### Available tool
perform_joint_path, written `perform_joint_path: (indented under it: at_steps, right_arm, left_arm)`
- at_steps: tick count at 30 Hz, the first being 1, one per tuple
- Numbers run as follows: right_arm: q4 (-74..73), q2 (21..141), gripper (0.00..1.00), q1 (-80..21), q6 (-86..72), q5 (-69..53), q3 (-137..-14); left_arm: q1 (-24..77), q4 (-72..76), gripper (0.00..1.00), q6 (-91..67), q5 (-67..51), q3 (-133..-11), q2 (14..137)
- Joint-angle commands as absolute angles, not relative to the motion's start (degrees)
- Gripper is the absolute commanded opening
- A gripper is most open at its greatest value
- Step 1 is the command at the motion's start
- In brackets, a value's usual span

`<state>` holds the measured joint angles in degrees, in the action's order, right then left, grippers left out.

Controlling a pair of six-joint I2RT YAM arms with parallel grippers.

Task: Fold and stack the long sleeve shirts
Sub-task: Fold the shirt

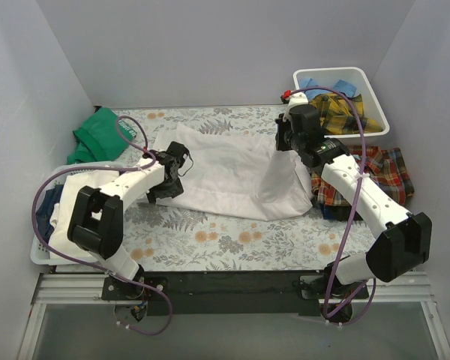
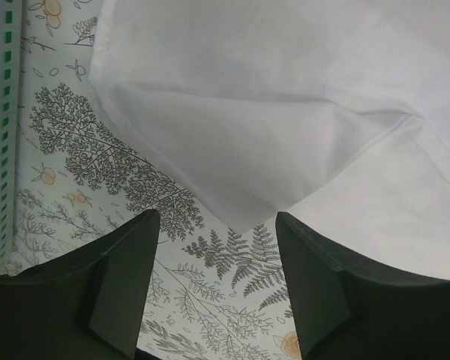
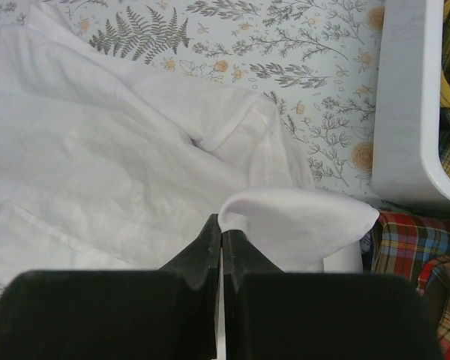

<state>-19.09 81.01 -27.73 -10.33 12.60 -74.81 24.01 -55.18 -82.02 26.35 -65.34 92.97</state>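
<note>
The white shirt (image 1: 225,176) lies spread across the middle of the floral table cover (image 1: 232,240). Its right side is drawn up into a tent, because the right gripper (image 3: 220,229) has its jaws pressed together on a fold of that cloth. I judge this lifted edge is meant to be carried over leftward as a fold. The left gripper (image 2: 214,225) sits low at the shirt's left edge with its jaws apart and nothing between them. A corner of the shirt lies flat just ahead of it, probably about to be gripped. To the right, partly under the right arm, the red plaid shirt (image 1: 386,172) lies crumpled and unfolded. In the white bin (image 1: 375,101) at the far right are the yellow plaid shirt (image 1: 343,112) and the light blue shirt (image 1: 315,84). At the near left a basket (image 1: 36,253) holds pale and dark cloth, and a green garment (image 1: 94,139) lies beyond it. A pale mark on the green garment is too small to read, and no other writing shows.
</note>
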Motion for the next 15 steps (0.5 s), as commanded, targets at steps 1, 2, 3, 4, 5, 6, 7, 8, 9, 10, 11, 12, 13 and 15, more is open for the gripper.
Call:
perform_joint_path:
  at_steps: [1,2,3,4,5,6,7,8,9,10,11,12,13,15]
  right_arm:
    - [-16.7,80.6,0.01,-27.4,-11.4,10.9,-75.3]
    - [-16.7,80.6,0.01,-27.4,-11.3,10.8,-75.4]
    - [-16.7,80.6,0.01,-27.3,-11.4,10.8,-75.4]
    - [-16.8,80.7,0.01,-27.4,-11.4,10.7,-75.6]
    - [-16.9,80.7,0.01,-27.2,-11.3,10.6,-75.7]
    - [-17.2,80.8,0.01,-27.2,-11.4,10.7,-75.8]
    - [-17.2,80.6,0.01,-27.2,-11.4,10.7,-75.8]
    - [-17.2,80.5,0.01,-27.2,-11.3,10.8,-75.8]
    - [-17.4,80.5,0.01,-27.2,-11.4,10.9,-75.8]
    - [-17.3,80.3,0.01,-27.2,-11.4,11.0,-75.8]
    - [-17.4,80.2,0.01,-27.1,-11.3,11.1,-75.7]
    - [-17.7,80.2,0.01,-27.1,-11.4,11.2,-75.7]
    - [-17.7,79.8,0.01,-27.0,-11.4,11.2,-75.7]
    - [-17.7,79.5,0.01,-26.9,-11.5,11.2,-75.3]
  left_arm:
    - [22.9,-50.7,0.64,-83.1,24.3,-64.8,93.2]
    - [22.6,-50.1,0.62,-83.0,24.3,-65.0,94.2]
    - [22.2,-49.4,0.60,-82.4,24.0,-65.3,95.8]
    - [22.1,-48.7,0.57,-82.4,23.7,-65.6,96.6]
    - [21.9,-48.3,0.51,-82.2,23.6,-65.9,97.2]
    - [21.7,-47.7,0.44,-81.8,23.7,-65.9,97.6]
    - [21.5,-46.9,0.38,-81.4,23.8,-65.8,98.4]
    - [21.4,-46.7,0.33,-81.1,24.0,-66.0,98.8]
    - [21.0,-46.6,0.22,-80.9,24.2,-66.1,99.1]
    - [20.8,-46.8,0.17,-80.5,24.4,-66.3,99.6]
    - [20.7,-46.8,0.11,-80.3,25.0,-66.5,99.6]
    - [20.3,-47.0,0.02,-80.2,25.4,-66.9,99.6]
    - [20.1,-47.5,0.00,-79.9,25.7,-67.1,99.1]
    - [19.4,-48.0,0.00,-79.5,26.8,-68.4,98.5]
